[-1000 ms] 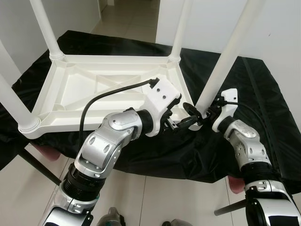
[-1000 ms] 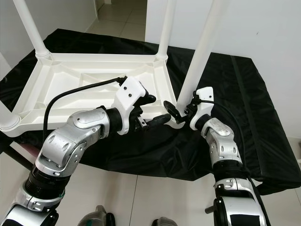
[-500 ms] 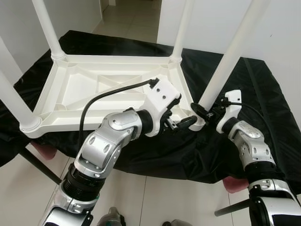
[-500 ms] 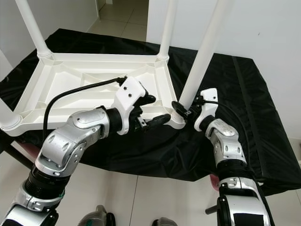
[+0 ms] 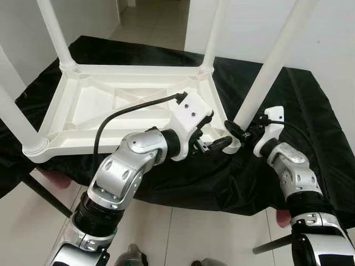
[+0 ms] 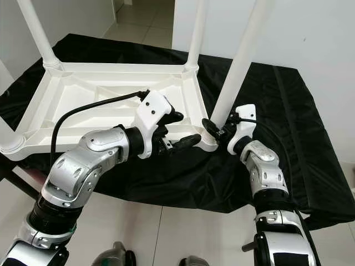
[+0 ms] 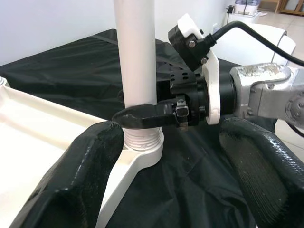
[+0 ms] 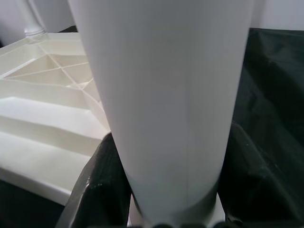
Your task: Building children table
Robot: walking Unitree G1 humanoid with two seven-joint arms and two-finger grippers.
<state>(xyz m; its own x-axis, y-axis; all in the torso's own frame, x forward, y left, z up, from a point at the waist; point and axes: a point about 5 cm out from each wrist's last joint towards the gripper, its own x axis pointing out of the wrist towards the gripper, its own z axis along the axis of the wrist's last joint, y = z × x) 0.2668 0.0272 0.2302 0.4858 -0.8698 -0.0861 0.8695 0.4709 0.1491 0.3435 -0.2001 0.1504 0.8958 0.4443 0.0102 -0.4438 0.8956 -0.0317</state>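
A white plastic children's table [image 5: 111, 105] lies upside down on a black cloth [image 5: 310, 111], its legs pointing up. My right gripper [image 5: 236, 132] is shut on the near right leg [image 5: 266, 72] just above its corner socket [image 5: 230, 145]. In the right wrist view the leg [image 8: 166, 95] stands between my two black fingers [image 8: 102, 180]. My left gripper [image 5: 213, 145] hovers open beside that same corner, holding nothing. The left wrist view looks between its wide-apart fingers [image 7: 85, 166] at the leg [image 7: 135, 57] and a right finger [image 7: 142, 116] wrapped around its base.
Three other white legs rise at the far left [image 5: 55, 33], far right [image 5: 213, 33] and near left [image 5: 14, 116] corners. The cloth hangs over the front edge above a tiled floor [image 5: 183, 233]. A dark rod [image 5: 47, 197] slants at the lower left. White walls stand behind.
My right gripper has shifted slightly at the leg's base, keeping its hold. The left arm has stayed put. The view itself has not moved.
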